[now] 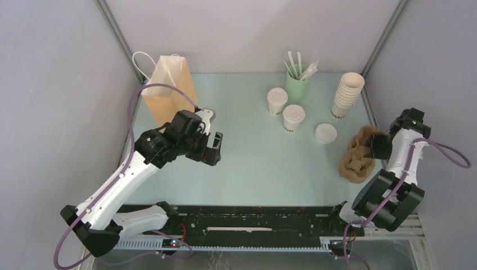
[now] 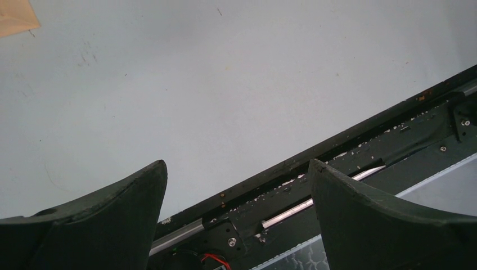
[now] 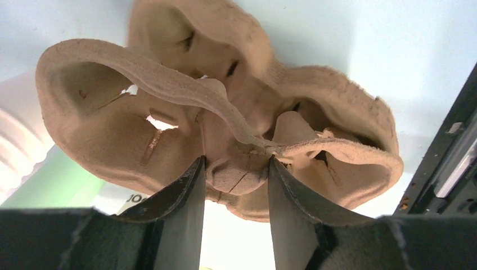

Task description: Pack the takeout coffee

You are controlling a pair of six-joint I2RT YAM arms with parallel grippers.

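Well, the right pincer (image 3: pixel 236 161) is clenched on the middle ridge of a pulp cup carrier (image 3: pixel 169 135) at three o'clock on the tabletop (image 1: pixel 253 163). The carrier's top runs out of the wrist view, and I cannot tell whether it rests or is lifted. The left pincer (image 2: pixel 236 166) hangs released at nine o'clock, holding nothing. The brown paper bag (image 1: pixel 169 90) stands at eleven o'clock from it, one lower corner hidden by the arm. At one o'clock the far lidded cup (image 1: pixel 277 101) and near lidded cup (image 1: pixel 293 118) stand just beside a green cup of sticks (image 1: pixel 297 84). A loose lid (image 1: pixel 325 133) and a stack of lidless cups (image 1: pixel 347 95) are to their right.
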